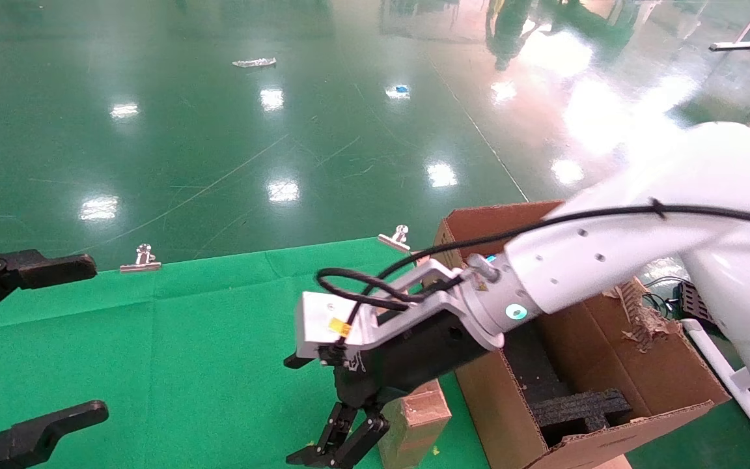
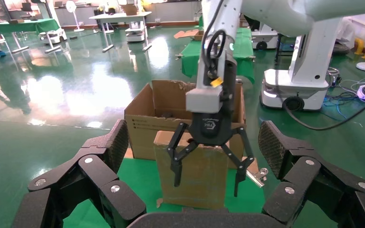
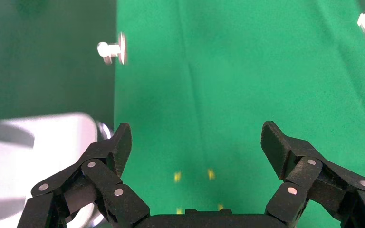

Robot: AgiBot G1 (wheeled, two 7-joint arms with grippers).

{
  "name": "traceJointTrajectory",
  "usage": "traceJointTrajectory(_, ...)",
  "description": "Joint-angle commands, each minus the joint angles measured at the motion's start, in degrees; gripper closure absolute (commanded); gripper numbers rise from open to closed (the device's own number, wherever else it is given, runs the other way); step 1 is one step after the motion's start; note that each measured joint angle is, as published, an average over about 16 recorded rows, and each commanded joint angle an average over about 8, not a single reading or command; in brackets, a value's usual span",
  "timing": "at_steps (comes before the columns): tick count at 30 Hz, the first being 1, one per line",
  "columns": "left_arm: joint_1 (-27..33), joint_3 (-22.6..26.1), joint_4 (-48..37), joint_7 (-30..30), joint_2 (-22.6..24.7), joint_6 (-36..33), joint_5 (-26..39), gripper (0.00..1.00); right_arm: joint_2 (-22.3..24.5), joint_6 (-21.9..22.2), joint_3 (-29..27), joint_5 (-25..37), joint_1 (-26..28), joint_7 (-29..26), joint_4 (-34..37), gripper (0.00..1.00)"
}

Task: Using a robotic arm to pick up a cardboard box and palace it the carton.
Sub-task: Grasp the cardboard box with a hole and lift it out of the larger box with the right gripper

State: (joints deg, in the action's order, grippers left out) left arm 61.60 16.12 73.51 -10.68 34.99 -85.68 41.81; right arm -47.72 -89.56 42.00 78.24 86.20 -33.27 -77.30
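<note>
**Right gripper spread beside the small box, nothing gripped**

The robotic arm [image 1: 609, 254] reaches in from the right, its right gripper [image 1: 339, 446] pointing down at the green cloth [image 1: 153, 352]. Fingers spread wide, not clamping anything. The right wrist view shows only bare cloth between the fingers [image 3: 109, 152].

The cardboard box [image 1: 414, 417] stands upright on the cloth, just beside the gripper on its right, between it and the carton [image 1: 609, 365]. From the left wrist view the box [image 2: 199, 175] sits behind the spread fingers, in front of the carton [image 2: 145, 123]; contact can't be told.

The carton is open, flaps up, with black foam [image 1: 577, 407] inside.

The left gripper [image 1: 30, 339] is parked at the left edge, also open, holding nothing.
</note>
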Motion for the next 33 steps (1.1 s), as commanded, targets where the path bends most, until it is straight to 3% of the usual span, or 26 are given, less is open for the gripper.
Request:
traceJointTrajectory(1,0.0,0.01,0.0,0.0,0.0,0.0,-0.01,0.0,-1.43,-0.74,2.81,3.4,2.9,-2.27,0.09,0.0)
traceJointTrajectory(10,0.01,0.05,0.0,0.02,-0.02,0.02,-0.03,0.0,-0.77,-1.27,16.2,6.27,19.13,-7.25,0.02,0.0)
traceJointTrajectory(16,0.02,0.07,0.0,0.04,-0.03,0.03,-0.05,0.0,-0.19,-0.9,24.5,6.9,26.61,-8.98,-0.12,0.0)
traceJointTrajectory(24,0.02,0.11,0.0,0.05,-0.04,0.05,-0.07,0.0,-0.61,-0.05,32.93,6.05,30.2,-9.19,-0.27,0.0)
traceJointTrajectory(33,0.03,0.14,0.0,0.07,-0.06,0.06,-0.1,0.0,-1.24,1.2,37.67,4.98,31.82,-10.8,-0.24,0.0)
